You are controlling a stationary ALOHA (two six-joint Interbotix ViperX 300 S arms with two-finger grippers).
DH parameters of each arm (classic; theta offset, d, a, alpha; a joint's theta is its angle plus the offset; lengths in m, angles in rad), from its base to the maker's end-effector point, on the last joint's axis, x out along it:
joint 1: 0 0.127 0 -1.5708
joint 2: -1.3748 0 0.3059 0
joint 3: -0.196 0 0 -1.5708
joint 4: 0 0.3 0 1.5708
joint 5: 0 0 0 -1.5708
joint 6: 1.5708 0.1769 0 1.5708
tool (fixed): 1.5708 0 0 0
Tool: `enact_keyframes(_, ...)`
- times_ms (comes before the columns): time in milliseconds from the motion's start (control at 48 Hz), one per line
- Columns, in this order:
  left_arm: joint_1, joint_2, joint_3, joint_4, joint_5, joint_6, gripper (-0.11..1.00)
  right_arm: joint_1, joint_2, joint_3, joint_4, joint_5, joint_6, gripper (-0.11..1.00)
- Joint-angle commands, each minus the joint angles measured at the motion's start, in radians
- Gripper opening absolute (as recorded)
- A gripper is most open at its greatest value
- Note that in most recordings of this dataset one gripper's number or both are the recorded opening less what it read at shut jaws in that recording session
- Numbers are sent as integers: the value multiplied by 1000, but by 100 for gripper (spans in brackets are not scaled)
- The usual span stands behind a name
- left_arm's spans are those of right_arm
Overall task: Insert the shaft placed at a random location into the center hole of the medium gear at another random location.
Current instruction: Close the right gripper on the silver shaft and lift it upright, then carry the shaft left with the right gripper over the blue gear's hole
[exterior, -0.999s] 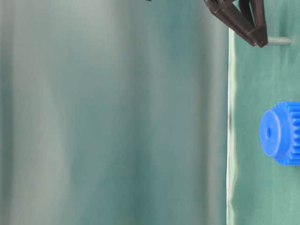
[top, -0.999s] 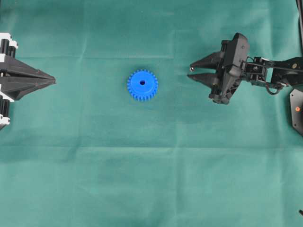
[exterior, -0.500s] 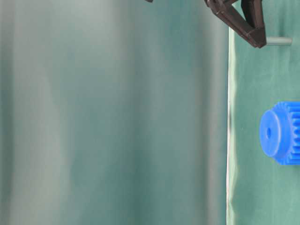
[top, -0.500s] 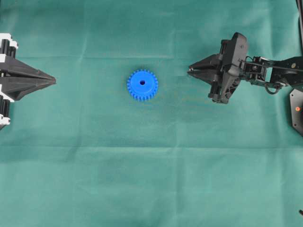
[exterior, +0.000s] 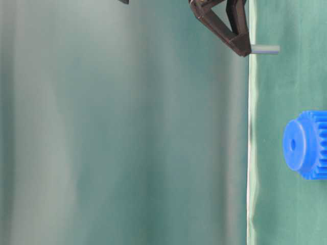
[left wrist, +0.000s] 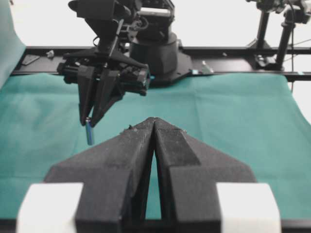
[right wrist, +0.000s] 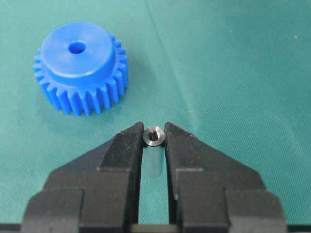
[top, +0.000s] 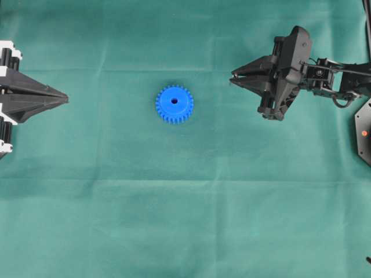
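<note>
Bare green cloth lies between the right tool and the medium gear, nothing standing between them.

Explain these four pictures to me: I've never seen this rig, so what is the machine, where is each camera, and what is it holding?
Two robot arms face each other across a table with a green cloth. One picture looks straight down, one from table height (turned sideways), and one camera rides on each wrist. The left gripper rests at the left edge, shut and empty. The right gripper is shut on the shaft, a small silver pin hanging point-down from its tips, clear of the cloth. The medium gear, a blue toothed wheel, lies flat mid-table; its center hole is unfilled, so the pin is not yet inserted.
</note>
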Motion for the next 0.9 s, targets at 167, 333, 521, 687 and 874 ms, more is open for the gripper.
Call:
enact_keyframes(167, -2, 8, -18, 3, -3, -3, 0, -5, -20, -21, 2, 11, -11, 14)
enact_keyframes(333, 0, 8, -20, 3, -2, -3, 0, -5, -18, -25, 0, 9, -5, 14)
enact_keyframes(521, 0, 8, -18, 3, -2, -3, 0, 12, 5, -60, 0, 9, 2, 14)
enact_keyframes(687, -2, 8, -18, 3, -2, -5, 0, 49, 61, -130, 0, 17, 2, 14)
enact_keyframes(874, 0, 8, -20, 3, 0, -5, 0, 92, 133, -235, 2, 52, 2, 14)
